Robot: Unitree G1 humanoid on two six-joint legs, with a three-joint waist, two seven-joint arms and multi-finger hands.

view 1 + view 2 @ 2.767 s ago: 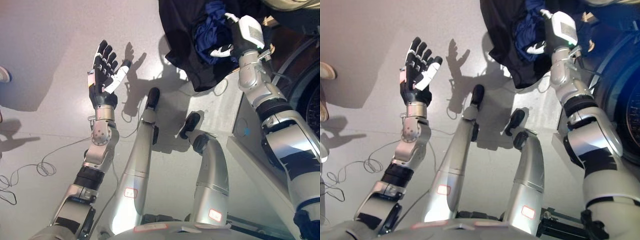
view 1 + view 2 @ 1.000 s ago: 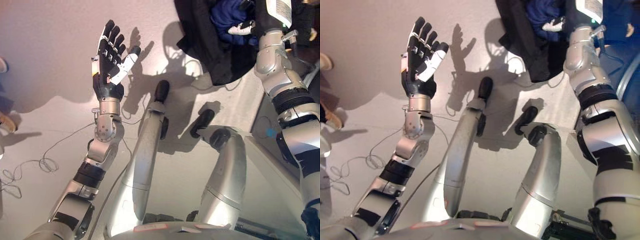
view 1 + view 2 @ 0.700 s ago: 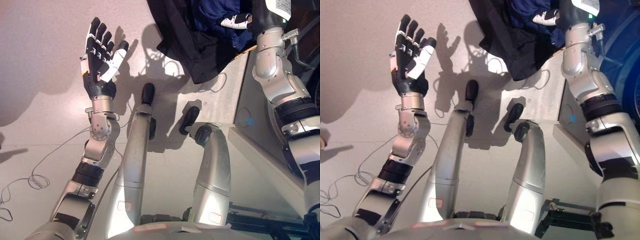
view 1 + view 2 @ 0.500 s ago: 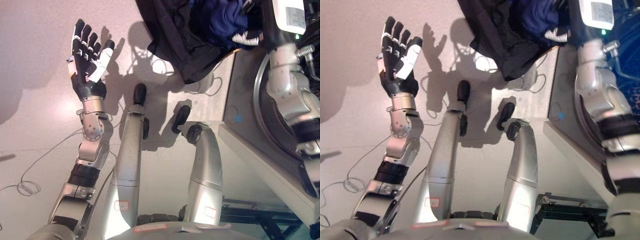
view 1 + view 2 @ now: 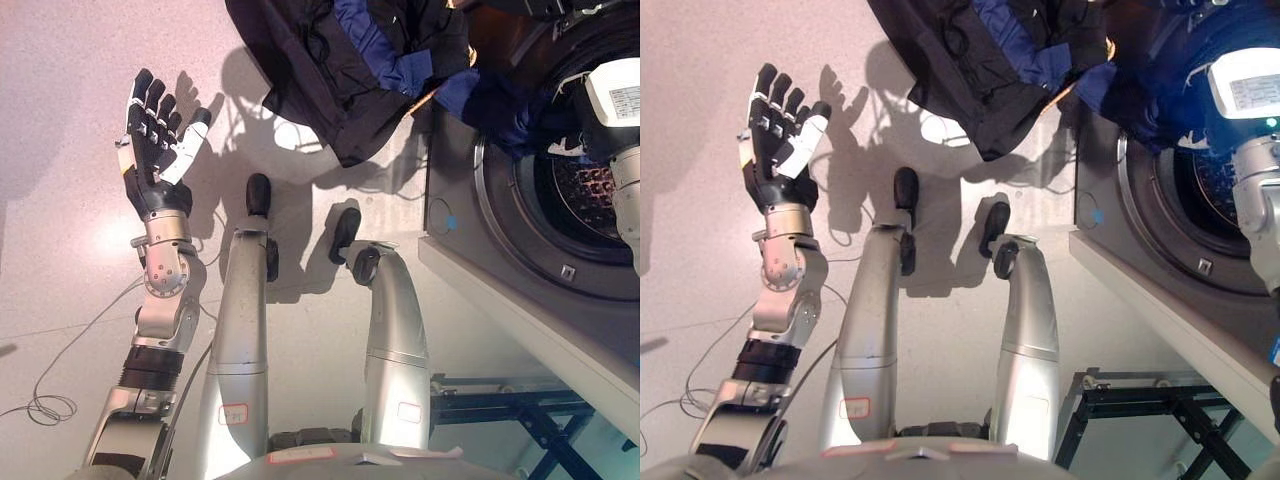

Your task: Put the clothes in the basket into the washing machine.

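A heap of black and blue clothes (image 5: 340,60) spills over the basket, of which only a tan bit of rim (image 5: 437,93) shows at the top. The washing machine (image 5: 455,190) stands on the right, its round drum mouth (image 5: 590,195) open. My right hand (image 5: 572,140) is at the upper edge of that mouth, fingers curled on a dark blue garment (image 5: 500,105) that hangs between basket and drum. My left hand (image 5: 152,140) is raised over the floor on the left, open and holding nothing.
A black metal frame (image 5: 500,410) stands low on the right beside the washer's grey front edge (image 5: 520,320). Pale floor (image 5: 70,250) stretches to the left.
The view has shifted right, bringing the drum into sight. My right hand has carried the dark blue garment from the heap to the drum mouth. The left hand has stayed raised and open.
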